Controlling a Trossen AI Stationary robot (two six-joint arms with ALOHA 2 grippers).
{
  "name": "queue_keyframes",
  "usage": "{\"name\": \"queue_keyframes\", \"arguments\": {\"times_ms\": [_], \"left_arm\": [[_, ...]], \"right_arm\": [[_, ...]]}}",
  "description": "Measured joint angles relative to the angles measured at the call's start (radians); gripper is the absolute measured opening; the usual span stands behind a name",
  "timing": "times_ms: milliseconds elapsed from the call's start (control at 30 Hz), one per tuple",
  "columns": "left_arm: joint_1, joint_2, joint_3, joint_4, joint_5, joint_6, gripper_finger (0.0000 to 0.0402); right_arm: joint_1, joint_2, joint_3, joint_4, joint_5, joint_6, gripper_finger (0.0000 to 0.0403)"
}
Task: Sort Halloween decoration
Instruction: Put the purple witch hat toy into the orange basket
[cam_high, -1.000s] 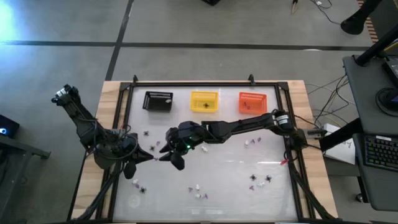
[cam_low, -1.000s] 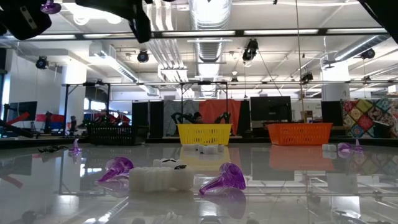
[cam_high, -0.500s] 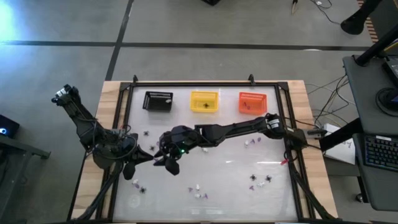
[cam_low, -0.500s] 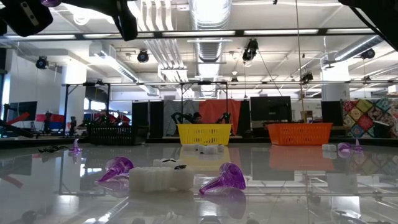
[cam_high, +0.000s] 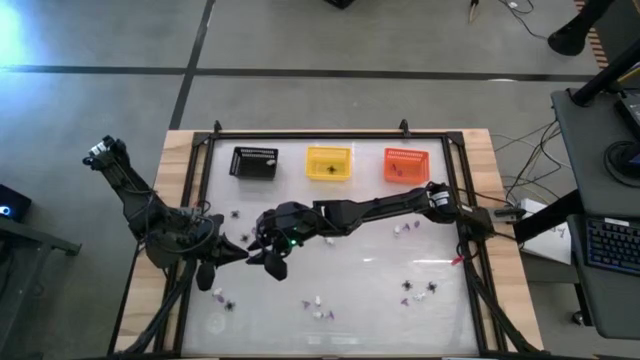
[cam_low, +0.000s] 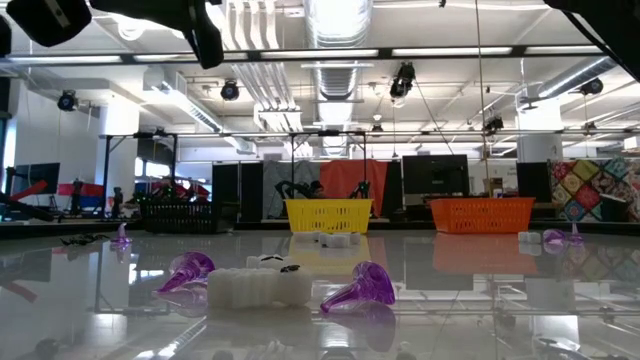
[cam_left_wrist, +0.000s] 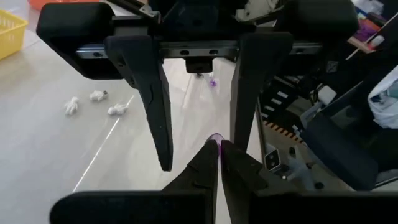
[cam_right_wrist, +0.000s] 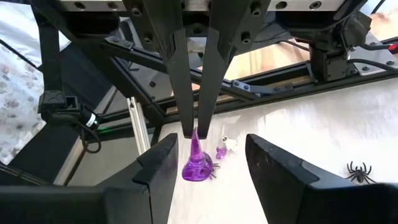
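Observation:
My left gripper (cam_high: 232, 254) is raised over the table's left part and is shut on a purple cone-shaped trinket (cam_right_wrist: 198, 163). My right gripper (cam_high: 268, 262) reaches across from the right and faces it. It is open (cam_right_wrist: 211, 142), with a finger on either side of the purple piece and apart from it. In the left wrist view only a purple sliver (cam_left_wrist: 214, 137) shows between my shut fingers. More trinkets lie on the table: white bits (cam_low: 258, 285), purple cones (cam_low: 360, 285) and a black spider (cam_right_wrist: 359, 169). My left gripper pinches the purple trinket by its pointed tip (cam_right_wrist: 196, 134) between the ends of its two fingers (cam_right_wrist: 181, 93). The fingers come from the table's left side. The piece is lifted clear of the table, its wide brim end turned away from the fingers toward my right gripper.
Three small baskets stand in a row along the far edge: black (cam_high: 254, 162), yellow (cam_high: 328, 162), orange (cam_high: 406, 165). Loose trinkets lie in groups near the front (cam_high: 318, 305), front right (cam_high: 418, 290), right (cam_high: 405, 228) and front left (cam_high: 225, 300). A raised frame rims the table (cam_high: 300, 135).
My right gripper has moved toward the table's left, closing in on my left gripper until its open fingers flank the purple piece. My left gripper, still shut on the piece, has risen a little; the purple bit has left the top of the low view.

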Motion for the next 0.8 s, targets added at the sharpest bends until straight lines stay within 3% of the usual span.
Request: {"name": "queue_keyframes", "arguments": {"times_ms": [300, 800], "left_arm": [[0.000, 0.000, 0.000, -0.009, -0.002, -0.001, 0.0000], [0.000, 0.000, 0.000, -0.010, -0.022, 0.002, 0.0000]], "right_arm": [[0.000, 0.000, 0.000, -0.024, 0.000, -0.003, 0.0165], [-0.001, 0.000, 0.000, -0.034, 0.000, 0.004, 0.0039]]}}
